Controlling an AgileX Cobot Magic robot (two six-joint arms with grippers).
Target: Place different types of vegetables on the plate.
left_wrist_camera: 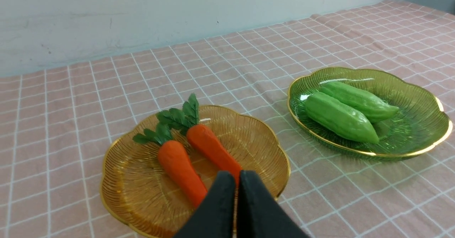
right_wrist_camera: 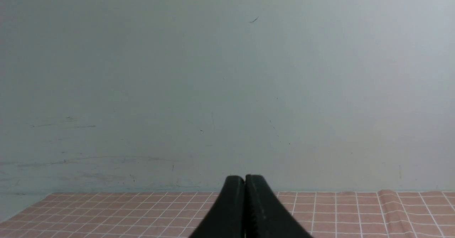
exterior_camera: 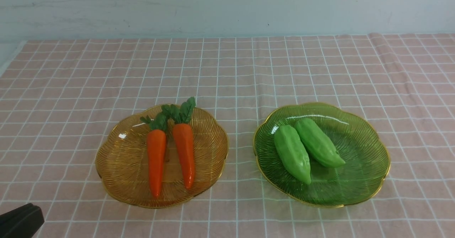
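Left claw (left_wrist_camera: 237, 176), shut, hides both carrot tips (left_wrist_camera: 227, 167).

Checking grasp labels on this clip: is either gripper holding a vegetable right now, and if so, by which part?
Nothing is held. The left gripper and right gripper are both shut on nothing; the carrots and green gourds lie untouched on their plates.

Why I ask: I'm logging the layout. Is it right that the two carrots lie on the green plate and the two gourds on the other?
Not quite: the front view shows both carrots on the amber plate; the two gourds lie on the green plate.
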